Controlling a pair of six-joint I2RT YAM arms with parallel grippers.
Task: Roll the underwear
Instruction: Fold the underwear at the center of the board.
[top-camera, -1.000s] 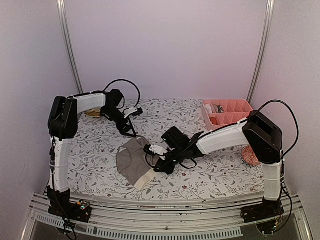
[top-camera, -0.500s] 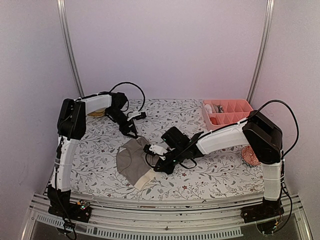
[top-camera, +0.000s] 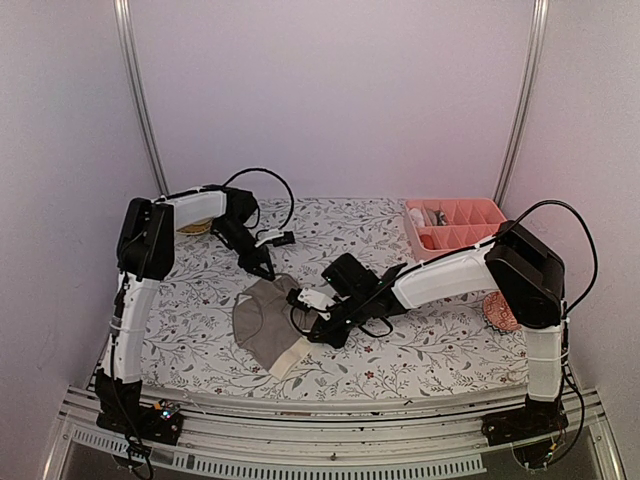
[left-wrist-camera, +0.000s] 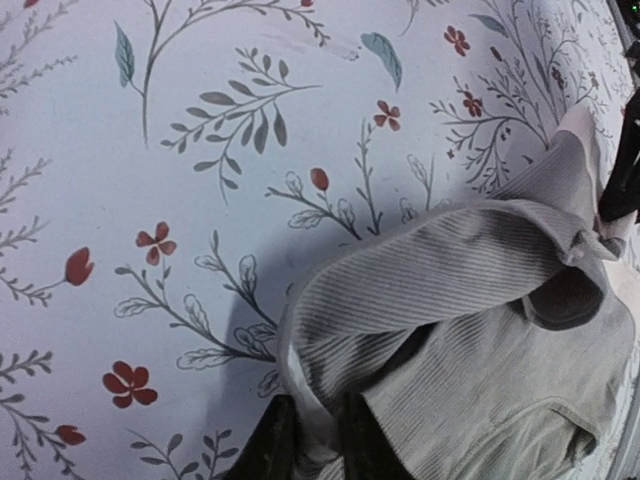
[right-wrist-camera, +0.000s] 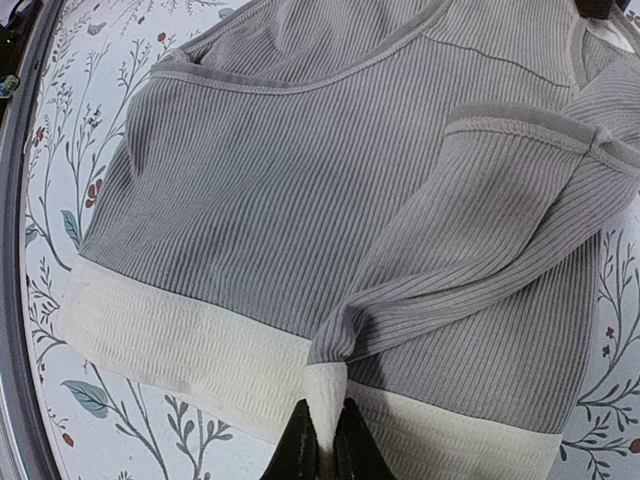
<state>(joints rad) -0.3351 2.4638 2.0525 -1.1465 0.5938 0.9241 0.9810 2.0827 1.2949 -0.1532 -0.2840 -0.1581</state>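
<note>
Two grippers are holding the taupe underwear, lying centre-left on the floral table. Right gripper is pinching a cream waistband fold; left gripper is clamping the far ribbed edge. Pink tray is sitting upper right.

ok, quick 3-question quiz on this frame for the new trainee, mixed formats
1. True or false: the left gripper pinches an edge of the underwear.
2. The right gripper grips: A) grey ribbed fabric, B) the cream waistband, C) nothing.
3. Fill in: the pink tray sits at the table's far ____ corner.
Key: 1 true; 2 B; 3 right.
</note>
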